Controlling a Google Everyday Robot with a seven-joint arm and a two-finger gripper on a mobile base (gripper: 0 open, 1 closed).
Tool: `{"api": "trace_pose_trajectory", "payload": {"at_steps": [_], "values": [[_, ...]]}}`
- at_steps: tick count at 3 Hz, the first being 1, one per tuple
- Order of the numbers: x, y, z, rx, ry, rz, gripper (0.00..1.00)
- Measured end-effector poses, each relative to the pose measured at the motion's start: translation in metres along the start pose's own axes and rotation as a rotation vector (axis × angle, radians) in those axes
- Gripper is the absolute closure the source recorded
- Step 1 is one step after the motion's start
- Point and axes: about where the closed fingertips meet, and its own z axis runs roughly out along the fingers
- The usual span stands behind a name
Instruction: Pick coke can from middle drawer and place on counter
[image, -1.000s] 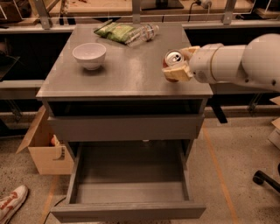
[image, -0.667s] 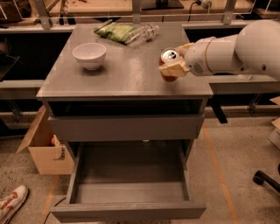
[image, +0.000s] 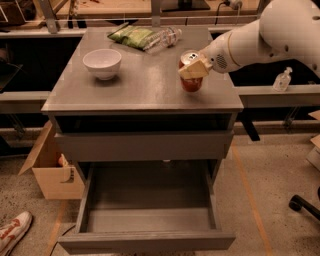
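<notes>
On the right part of the surface (image: 145, 95), the coke can (image: 192, 84) stands upright w/ the pincer (image: 195, 67) clamped round its upper half, arm reaching in from the right. Can't tell if the base rests on the top or hangs just above. The middle drawer (image: 150, 220) is pulled out, no can in it, so the pick looks done. Left, imo: seat the can, let go, back off. The white bowl (image: 102, 62) sits well apart.
</notes>
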Motion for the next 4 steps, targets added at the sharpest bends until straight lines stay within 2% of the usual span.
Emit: {"api": "trace_pose_trajectory", "payload": {"at_steps": [1, 2, 4], "values": [[-0.001, -0.009, 0.011, -0.058, 0.043, 0.087, 1.00], [-0.001, -0.013, 0.016, -0.087, 0.065, 0.131, 1.00], [0.009, -0.021, 0.034, -0.153, 0.150, 0.215, 1.00]]}}
